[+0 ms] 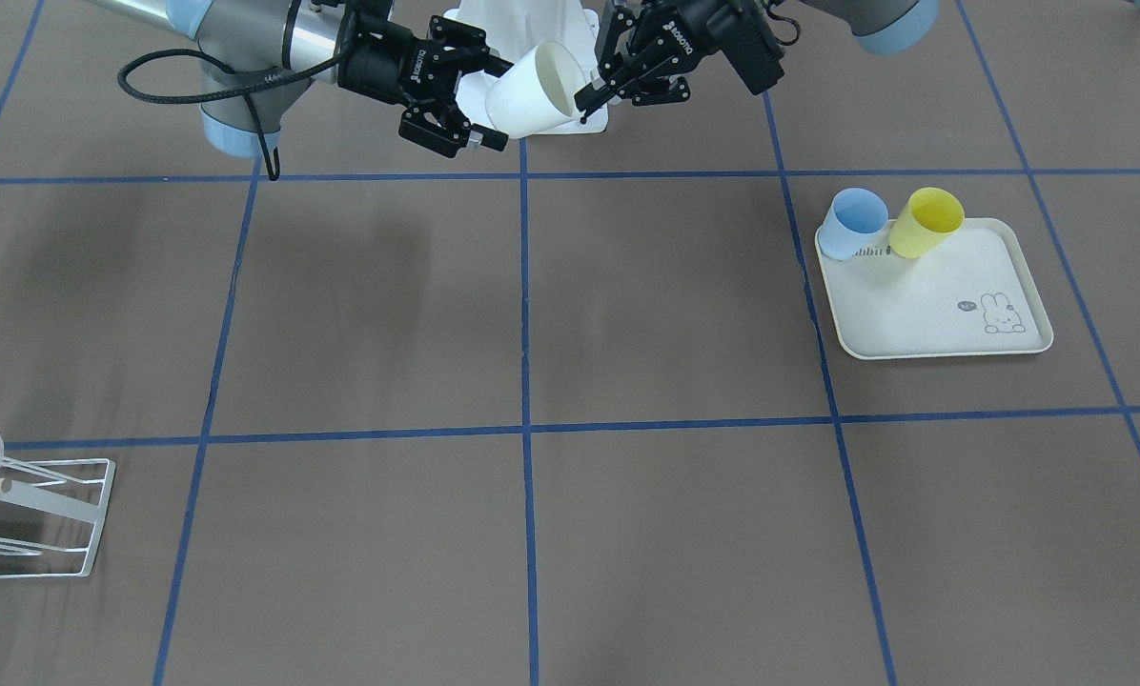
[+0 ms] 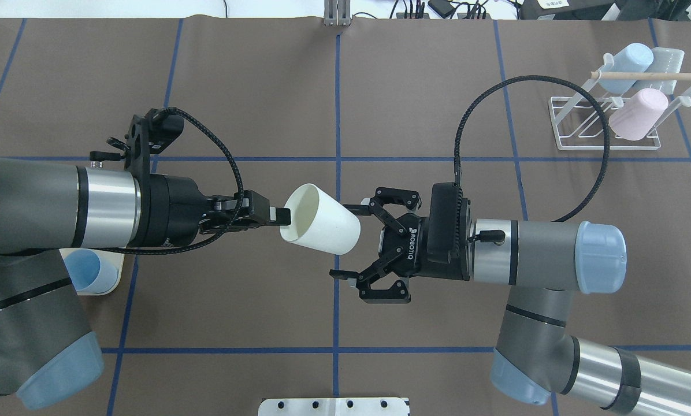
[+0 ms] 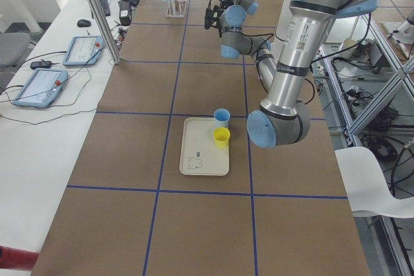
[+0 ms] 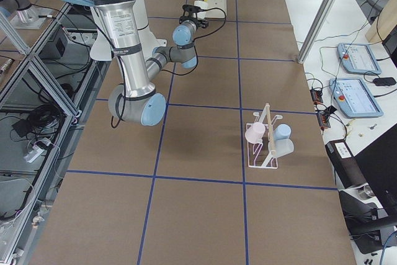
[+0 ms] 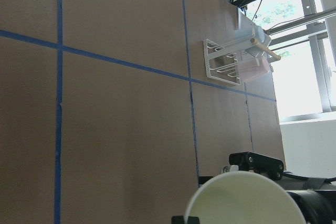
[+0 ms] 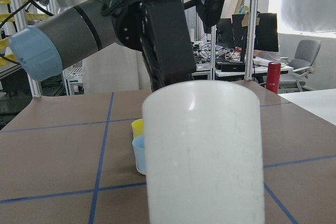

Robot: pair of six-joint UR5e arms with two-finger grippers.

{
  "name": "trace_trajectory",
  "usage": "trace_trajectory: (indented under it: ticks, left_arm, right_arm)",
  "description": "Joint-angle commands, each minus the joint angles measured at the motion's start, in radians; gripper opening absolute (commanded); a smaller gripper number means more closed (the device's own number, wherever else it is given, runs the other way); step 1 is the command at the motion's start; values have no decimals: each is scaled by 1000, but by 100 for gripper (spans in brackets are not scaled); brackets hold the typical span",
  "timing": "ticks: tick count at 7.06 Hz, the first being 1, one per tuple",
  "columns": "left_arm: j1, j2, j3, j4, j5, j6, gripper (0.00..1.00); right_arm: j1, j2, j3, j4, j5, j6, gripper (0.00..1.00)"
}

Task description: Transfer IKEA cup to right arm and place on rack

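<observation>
IKEA cup [image 2: 320,227] hangs mid-air over the table's centre, its rim pinched by the left gripper [image 2: 276,216], while the right gripper [image 2: 351,241] gapes wide around its base, ungrasped, so handover and racking at the rack [image 2: 683,75], 2 o'clock, are left.

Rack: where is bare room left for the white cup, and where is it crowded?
Bare prongs in the white wire rack's robot-side row, beside the pink plastic cup. Far row is crowded: pale-blue cup and clear-grey cup.
</observation>
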Motion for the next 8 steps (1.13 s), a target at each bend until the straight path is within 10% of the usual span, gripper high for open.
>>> trace_trajectory:
  ticks: [1, 5, 8]
  left_arm:
    - [2, 1, 0, -1, -1, 0, 0]
    - [8, -2, 1, -1, -3, 0, 0]
    - [10, -4, 1, 0, -3, 0, 0]
  right_arm:
    - [0, 0, 0, -1, -1, -4, 99]
    - [3, 0, 1, -1, -1, -6, 98]
    - [20, -5, 1, -12, 2, -9, 51]
